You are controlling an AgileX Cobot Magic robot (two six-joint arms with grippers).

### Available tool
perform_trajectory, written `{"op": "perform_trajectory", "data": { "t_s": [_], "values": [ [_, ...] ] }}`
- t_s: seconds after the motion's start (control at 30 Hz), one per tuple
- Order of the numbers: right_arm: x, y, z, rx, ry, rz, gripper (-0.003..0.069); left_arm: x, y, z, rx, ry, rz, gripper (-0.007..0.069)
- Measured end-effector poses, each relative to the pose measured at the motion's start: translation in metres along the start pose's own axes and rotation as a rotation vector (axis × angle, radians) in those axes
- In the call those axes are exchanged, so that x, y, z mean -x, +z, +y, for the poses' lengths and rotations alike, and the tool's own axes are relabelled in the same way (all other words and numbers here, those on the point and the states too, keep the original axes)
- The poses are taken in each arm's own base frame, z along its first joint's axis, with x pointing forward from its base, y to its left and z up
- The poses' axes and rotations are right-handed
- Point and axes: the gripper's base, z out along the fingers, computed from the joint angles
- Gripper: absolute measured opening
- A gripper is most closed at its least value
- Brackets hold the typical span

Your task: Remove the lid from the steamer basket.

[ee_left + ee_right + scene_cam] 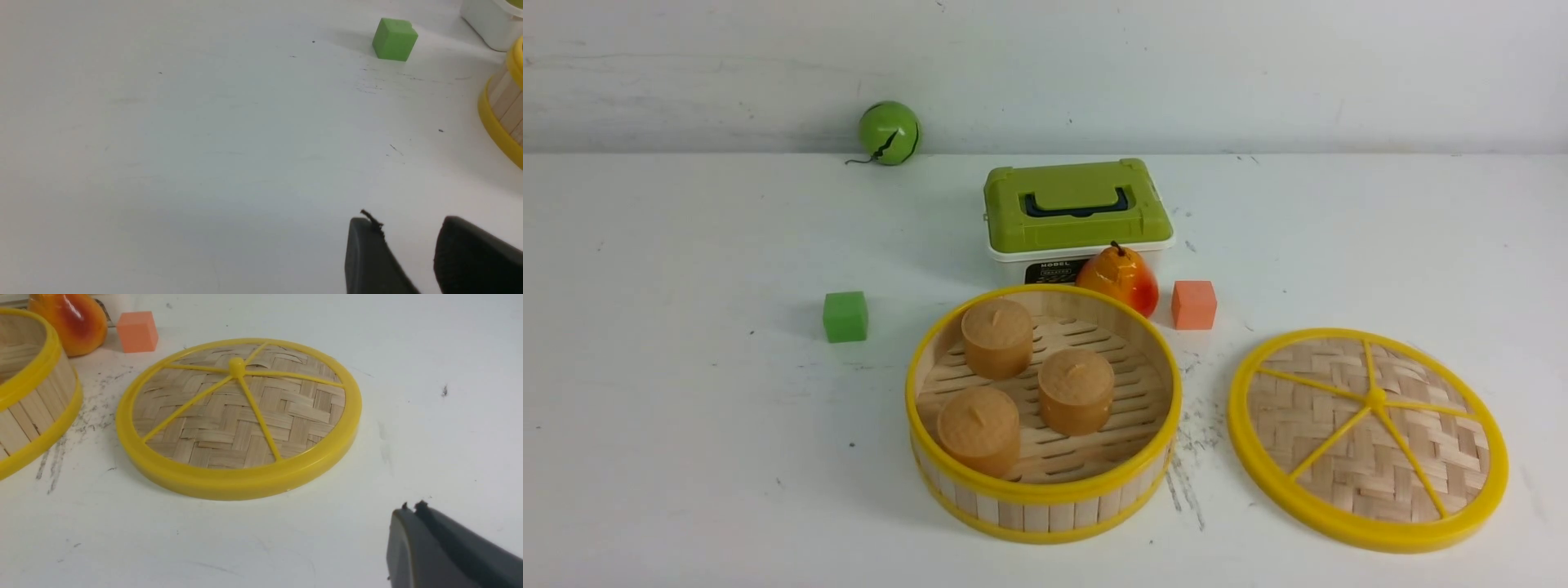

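Observation:
The lid (1368,438), a woven bamboo disc with a yellow rim and spokes, lies flat on the table to the right of the steamer basket (1043,490). The basket stands uncovered and holds three tan buns (1076,390). The lid also shows in the right wrist view (239,416), apart from my right gripper (410,508), whose fingers are pressed together and empty over bare table. My left gripper (408,222) has a gap between its fingers, holds nothing, and hovers over bare table left of the basket's edge (500,118). Neither arm shows in the front view.
A green-and-white box (1078,216) stands behind the basket with a pear (1119,278) and an orange cube (1194,305) beside it. A green cube (845,316) sits left of the basket. A green ball (889,132) lies by the back wall.

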Motion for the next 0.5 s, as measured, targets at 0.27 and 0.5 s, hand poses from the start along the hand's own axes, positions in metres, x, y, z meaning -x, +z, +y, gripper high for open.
{"op": "perform_trajectory", "data": {
  "t_s": [0.27, 0.5],
  "values": [
    [0.0, 0.0, 0.0, 0.0, 0.0, 0.0, 0.0008, 0.0, 0.0, 0.0, 0.0, 0.0, 0.0, 0.0239],
    [0.0, 0.0, 0.0, 0.0, 0.0, 0.0, 0.0015, 0.0, 0.0, 0.0, 0.0, 0.0, 0.0, 0.0239]
  ]
}}
